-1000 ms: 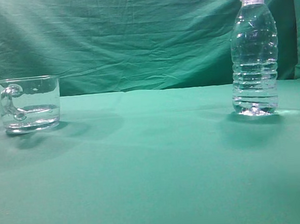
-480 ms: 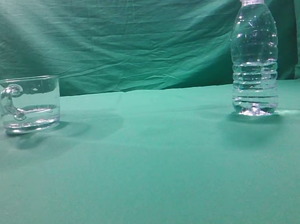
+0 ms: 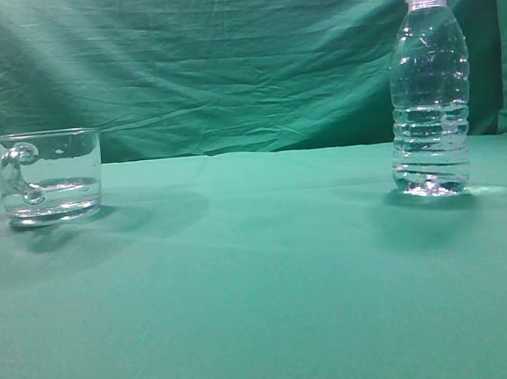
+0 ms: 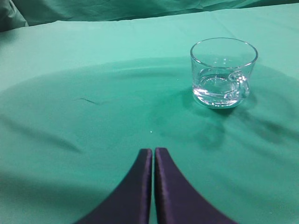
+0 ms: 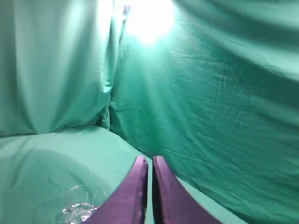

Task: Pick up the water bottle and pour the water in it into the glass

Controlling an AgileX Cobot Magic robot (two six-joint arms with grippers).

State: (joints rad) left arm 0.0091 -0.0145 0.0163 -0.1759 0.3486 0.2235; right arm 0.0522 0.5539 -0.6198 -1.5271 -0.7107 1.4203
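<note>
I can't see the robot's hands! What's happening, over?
Both grippers, left and right, shut, empty. Water bottle upright, untouched. Glass apart from it. Nothing between them.

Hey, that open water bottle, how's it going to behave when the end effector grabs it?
The water bottle stands tall on a narrow base, so a sideways nudge would likely tip it. Its thin ribbed plastic probably flexes under a squeeze. With no cap and water roughly to mid-height, a hard squeeze or tilt could spill.

Bottle water: you'll find the only visible change inside the water bottle (image 3: 429, 88), at 3 o'clock on the table. The glints and ripples in the water (image 3: 432, 153) sit slightly differently than one second ago, mostly near the base.
</note>
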